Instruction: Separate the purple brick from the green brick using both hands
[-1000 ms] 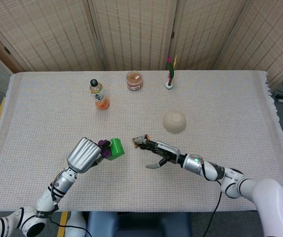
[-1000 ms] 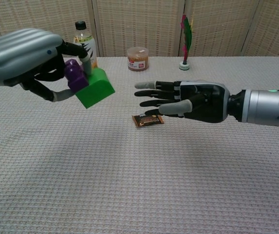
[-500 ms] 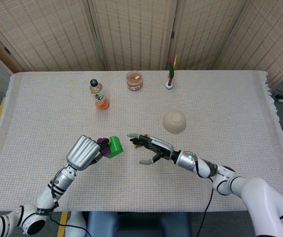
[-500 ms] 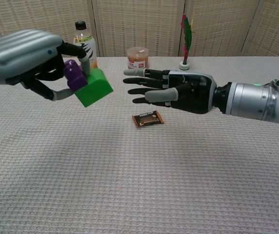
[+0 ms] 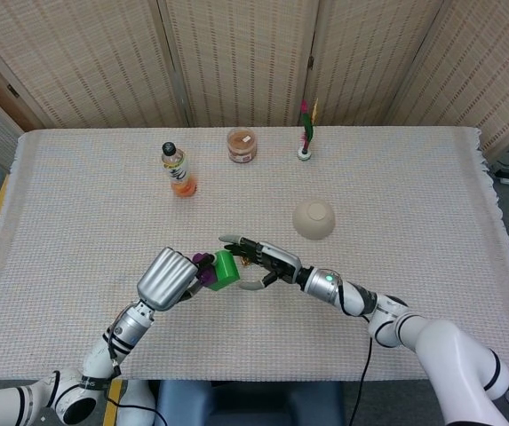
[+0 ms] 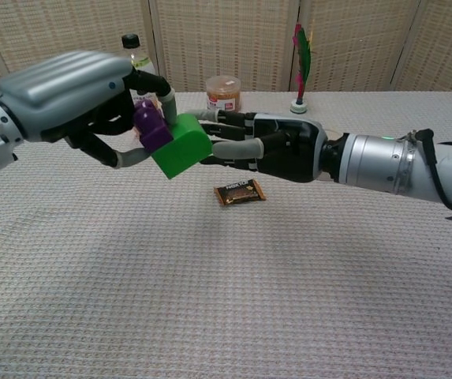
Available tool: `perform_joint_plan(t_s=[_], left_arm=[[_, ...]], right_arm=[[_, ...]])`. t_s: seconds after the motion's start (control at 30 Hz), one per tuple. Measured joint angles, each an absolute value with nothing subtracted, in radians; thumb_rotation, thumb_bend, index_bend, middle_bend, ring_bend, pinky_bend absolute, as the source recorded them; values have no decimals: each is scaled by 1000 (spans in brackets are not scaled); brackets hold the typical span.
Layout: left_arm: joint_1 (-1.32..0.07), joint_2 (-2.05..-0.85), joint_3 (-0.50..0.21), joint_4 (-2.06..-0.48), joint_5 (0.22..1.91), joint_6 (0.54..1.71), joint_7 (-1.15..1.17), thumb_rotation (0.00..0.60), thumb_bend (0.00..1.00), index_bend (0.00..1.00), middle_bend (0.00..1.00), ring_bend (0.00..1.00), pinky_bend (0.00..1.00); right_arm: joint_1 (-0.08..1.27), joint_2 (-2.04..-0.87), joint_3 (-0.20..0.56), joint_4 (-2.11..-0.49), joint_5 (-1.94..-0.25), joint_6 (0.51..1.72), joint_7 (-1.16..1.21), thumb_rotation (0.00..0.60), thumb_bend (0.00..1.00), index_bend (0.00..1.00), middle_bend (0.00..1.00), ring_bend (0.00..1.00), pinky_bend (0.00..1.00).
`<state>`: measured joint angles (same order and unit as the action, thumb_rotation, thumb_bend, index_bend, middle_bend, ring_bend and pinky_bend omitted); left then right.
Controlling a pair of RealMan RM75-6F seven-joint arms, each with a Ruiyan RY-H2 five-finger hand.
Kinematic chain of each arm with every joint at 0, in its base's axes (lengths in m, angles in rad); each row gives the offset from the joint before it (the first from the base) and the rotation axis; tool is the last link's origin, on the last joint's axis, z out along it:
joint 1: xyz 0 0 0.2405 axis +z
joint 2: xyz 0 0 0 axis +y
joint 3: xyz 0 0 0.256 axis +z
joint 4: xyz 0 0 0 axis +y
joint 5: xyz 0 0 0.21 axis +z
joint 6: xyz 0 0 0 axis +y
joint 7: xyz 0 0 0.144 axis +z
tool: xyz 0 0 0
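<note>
Purple brick [image 6: 151,126] pinched in left hand [image 6: 76,99], green brick [image 6: 181,148] attached (still joined), right hand [image 6: 277,148] fingers spread, just beside green.

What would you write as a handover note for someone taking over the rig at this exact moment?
Left hand: holds the joined pair above the table, fingers around the small purple plastic brick, which is still attached to the larger green plastic brick.
Right hand: fingers spread, reaching the green brick's far side; whether it touches cannot be told, and it has no grip yet.
Done: pair lifted and presented to the right hand.
Left: close the right hand on the green brick, pull the two apart.
Note: a brown snack wrapper lies on the cloth below the hands.
</note>
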<state>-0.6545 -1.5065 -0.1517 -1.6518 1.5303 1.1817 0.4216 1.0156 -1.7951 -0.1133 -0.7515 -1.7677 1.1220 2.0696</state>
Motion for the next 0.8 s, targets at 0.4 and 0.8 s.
perform_joint_plan(t_s=[0.4, 0.8], left_arm=[[-669, -1543, -152, -1651, 1525, 1182, 435, 600, 405, 778, 1000, 1000, 1000], [-682, -1552, -157, -1643, 1520, 1181, 447, 600, 406, 779, 1000, 1000, 1000]], right_arm=[[1010, -1828, -75, -772, -1703, 1096, 2005, 600, 305, 348, 3, 1, 0], [1006, -1849, -72, -774, -1681, 1057, 1955, 600, 304, 448, 82, 68, 0]])
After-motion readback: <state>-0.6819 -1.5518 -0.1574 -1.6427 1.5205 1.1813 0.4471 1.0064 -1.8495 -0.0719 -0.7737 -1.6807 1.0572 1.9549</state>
